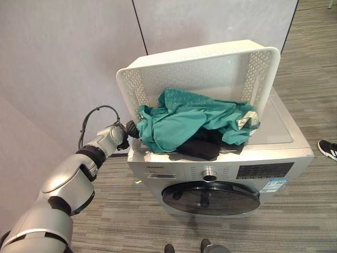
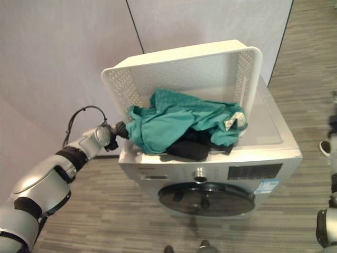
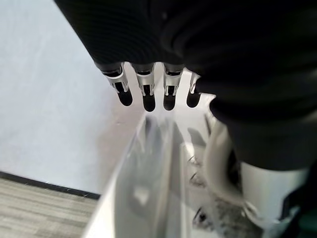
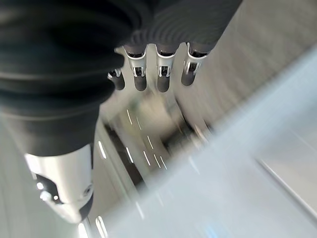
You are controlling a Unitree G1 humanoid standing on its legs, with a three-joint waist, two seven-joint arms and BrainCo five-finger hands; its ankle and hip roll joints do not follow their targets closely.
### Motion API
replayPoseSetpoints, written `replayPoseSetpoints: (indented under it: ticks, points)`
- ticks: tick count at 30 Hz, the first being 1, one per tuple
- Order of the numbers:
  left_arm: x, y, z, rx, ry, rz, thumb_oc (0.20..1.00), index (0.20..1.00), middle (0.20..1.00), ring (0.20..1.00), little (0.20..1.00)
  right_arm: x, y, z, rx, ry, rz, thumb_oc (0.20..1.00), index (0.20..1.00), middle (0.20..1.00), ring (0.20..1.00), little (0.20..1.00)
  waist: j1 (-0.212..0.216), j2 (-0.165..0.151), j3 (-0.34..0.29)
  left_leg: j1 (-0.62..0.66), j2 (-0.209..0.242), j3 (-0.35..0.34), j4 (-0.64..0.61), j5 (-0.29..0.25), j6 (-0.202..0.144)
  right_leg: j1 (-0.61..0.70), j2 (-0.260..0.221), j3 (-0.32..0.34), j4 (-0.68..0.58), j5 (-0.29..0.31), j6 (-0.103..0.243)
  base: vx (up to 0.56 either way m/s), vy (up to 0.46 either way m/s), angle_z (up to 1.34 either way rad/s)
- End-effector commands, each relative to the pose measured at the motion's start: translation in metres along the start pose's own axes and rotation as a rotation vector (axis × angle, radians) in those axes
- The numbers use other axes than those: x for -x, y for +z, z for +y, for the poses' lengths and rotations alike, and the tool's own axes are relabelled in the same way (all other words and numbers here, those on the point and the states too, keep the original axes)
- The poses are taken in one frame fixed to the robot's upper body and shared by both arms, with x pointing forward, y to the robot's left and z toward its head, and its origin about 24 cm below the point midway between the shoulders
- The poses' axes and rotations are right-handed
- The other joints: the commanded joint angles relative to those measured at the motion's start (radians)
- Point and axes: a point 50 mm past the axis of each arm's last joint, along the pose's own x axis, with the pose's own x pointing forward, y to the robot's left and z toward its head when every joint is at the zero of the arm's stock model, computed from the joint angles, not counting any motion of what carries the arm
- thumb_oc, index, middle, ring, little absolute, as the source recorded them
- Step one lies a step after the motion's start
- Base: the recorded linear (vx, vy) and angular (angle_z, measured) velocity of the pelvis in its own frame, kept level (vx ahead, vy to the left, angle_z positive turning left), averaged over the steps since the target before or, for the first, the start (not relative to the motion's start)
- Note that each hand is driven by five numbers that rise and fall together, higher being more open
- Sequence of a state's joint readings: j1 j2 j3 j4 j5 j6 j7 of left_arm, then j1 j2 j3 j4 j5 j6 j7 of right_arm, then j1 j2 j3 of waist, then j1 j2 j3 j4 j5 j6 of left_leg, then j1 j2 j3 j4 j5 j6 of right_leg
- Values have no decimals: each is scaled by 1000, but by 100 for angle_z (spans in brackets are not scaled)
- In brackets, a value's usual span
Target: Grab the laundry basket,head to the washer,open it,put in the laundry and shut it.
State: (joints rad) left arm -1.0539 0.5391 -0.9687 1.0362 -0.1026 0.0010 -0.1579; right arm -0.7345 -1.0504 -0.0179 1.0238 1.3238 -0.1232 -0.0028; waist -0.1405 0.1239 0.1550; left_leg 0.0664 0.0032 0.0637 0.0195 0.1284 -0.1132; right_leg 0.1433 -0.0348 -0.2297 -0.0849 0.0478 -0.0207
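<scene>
The left hand (image 1: pixel 128 138), at centre left of the frame, is reaching to the basket's (image 1: pixel 210 63) lower corner; its fingers are open, not gripping. The white perforated plastic basket is sitting tilted atop the washer (image 1: pixel 284 145), spilling crumpled teal laundry (image 1: pixel 184 121). The round dark door (image 1: pixel 210 197) is closed; opening it likely comes next.

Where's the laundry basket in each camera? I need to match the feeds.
Left eye view: laundry basket tipped up on the washer, upper centre.
Right eye view: the same, slightly left of centre.
Left wrist view: a pale rim up close, likely its edge.
Right wrist view: too blurred to tell.
Shared landmark: teal laundry spilling from the basket in both eye views.
</scene>
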Motion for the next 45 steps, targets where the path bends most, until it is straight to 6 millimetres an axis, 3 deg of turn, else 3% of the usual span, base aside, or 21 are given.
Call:
replayPoseSetpoints:
  ticks: [1,2,5,8,12,16,24,25,26,29,31,33,35,36,37,39,40,42,43,44,45]
  points:
    - [-4,39,32,-17,116,-87,1000,1000,1000,1000,1000,-7,45,16,129,28,-119,1000,1000,1000,1000,1000,35,-7,-96,-59,81,0,117,-8,-18,49,25,-16,-1,-57,80,0,0,0]
    - [-3,39,33,-14,119,-87,1000,1000,1000,1000,1000,-8,46,18,131,31,-120,1000,1000,1000,1000,1000,33,-4,-94,-59,81,0,117,-8,-18,49,25,-16,-1,-57,80,10,5,4]
    - [0,26,46,0,169,-39,1000,1000,1000,1000,1000,-11,67,-1,285,-115,-111,1000,1000,1000,1000,1000,51,-7,-95,-62,80,-12,114,1,-21,56,25,-29,1,-59,79,1,-2,11]
    - [4,10,51,28,195,12,1000,1000,1000,1000,1000,-8,73,-20,378,-219,-63,1000,1000,1000,1000,1000,68,-9,-95,-66,80,-23,110,8,-23,59,26,-49,2,-59,79,-9,-17,23]
    - [14,-24,61,76,265,110,1000,1000,1000,1000,1000,6,51,-65,496,-347,85,1000,1000,1000,1000,1000,107,-13,-94,-80,80,-43,127,13,-24,68,29,-76,4,-67,76,-14,-23,17]
    - [19,-40,59,102,296,146,1000,1000,1000,1000,1000,22,20,-95,598,-415,203,1000,1000,1000,1000,1000,120,-16,-85,-88,81,-59,123,23,-27,70,31,-90,6,-67,76,-27,-22,19]
    - [34,-49,75,303,391,38,1000,1000,1000,1000,1000,36,3,-119,633,-434,255,1000,1000,1000,1000,1000,148,-18,-68,-132,77,-67,110,40,-28,39,13,-132,2,-50,87,-62,6,16]
    - [40,-46,74,351,417,-48,1000,1000,1000,1000,1000,49,-11,-137,660,-451,293,1000,1000,1000,1000,1000,162,-35,-48,-155,65,-28,216,-8,-13,20,-17,-153,13,-38,92,-167,-5,34]
    - [43,-46,59,422,396,-121,1000,1000,1000,1000,1000,64,-23,-154,691,-467,326,1000,1000,1000,1000,1000,173,-49,-34,-145,63,1,316,-66,0,2,-40,-165,23,-30,92,-222,-2,41]
    - [46,-43,40,491,371,-197,1000,1000,1000,1000,1000,86,-34,-178,715,-513,368,1000,1000,1000,1000,1000,170,-67,-37,-135,61,24,410,-123,16,-30,-58,-189,35,-24,91,-148,8,35]
    - [52,-42,21,577,340,-255,1000,1000,1000,1000,1000,115,-56,-199,691,-538,452,1000,1000,1000,1000,1000,167,-74,-46,-74,58,12,473,-183,23,-63,-63,-216,56,-24,89,-104,48,84]
    - [56,-41,8,624,323,-291,1000,1000,1000,1000,1000,143,-74,-219,676,-594,531,1000,1000,1000,1000,1000,159,-81,-56,-23,78,14,559,-187,18,-89,-73,-251,68,-20,84,-109,80,53]
    - [55,-39,1,630,297,-293,1000,1000,1000,1000,1000,152,-82,-222,665,-606,567,1000,1000,1000,1000,1000,152,-75,-67,-2,88,2,544,-189,16,-102,-74,-268,71,-18,86,-88,119,52]
    - [55,-38,-10,645,271,-303,1000,1000,1000,1000,1000,175,-96,-234,654,-657,643,1000,1000,1000,1000,1000,140,-75,-77,41,107,-15,557,-176,5,-125,-88,-291,74,-4,93,-69,132,58]
    - [55,-38,-10,645,271,-302,1000,1000,1000,1000,1000,175,-96,-235,655,-658,643,1000,1000,1000,1000,1000,138,-75,-79,40,108,-17,556,-176,4,-125,-87,-293,74,-5,93,-80,289,55]
    - [56,-42,-22,618,230,-280,1000,1000,1000,1000,1000,208,-109,-251,627,-746,747,1000,1000,1000,1000,1000,134,-57,-103,100,145,-83,541,-139,-21,-155,-88,-288,76,11,114,-110,387,59]
    - [59,-48,-27,630,232,-258,1000,1000,1000,1000,1000,225,-118,-255,632,-787,816,1000,1000,1000,1000,1000,142,-67,-103,99,120,-150,496,-112,-17,-182,-122,-280,80,51,123,-218,488,29]
    - [64,-57,-34,628,226,-231,1000,1000,1000,1000,1000,236,-134,-253,641,-775,885,1000,1000,1000,1000,1000,144,-71,-95,96,73,-225,447,-159,-7,-228,-153,-236,97,93,154,-178,359,22]
    - [64,-57,-34,628,227,-230,1000,1000,1000,1000,1000,237,-135,-252,641,-774,886,1000,1000,1000,1000,1000,143,-73,-97,92,70,-225,449,-159,-6,-231,-156,-235,98,94,156,-186,344,15]
    - [69,-65,-41,620,205,-212,1000,1000,1000,1000,1000,239,-145,-248,605,-770,901,1000,1000,1000,1000,1000,139,-66,-93,116,30,-201,364,-294,30,-270,-184,-214,109,128,184,-209,406,-21]
    - [70,-66,-44,607,198,-203,1000,1000,1000,1000,1000,235,-150,-242,608,-744,902,1000,1000,1000,1000,1000,139,-60,-93,130,13,-163,302,-342,49,-291,-202,-207,102,151,205,-301,516,-66]
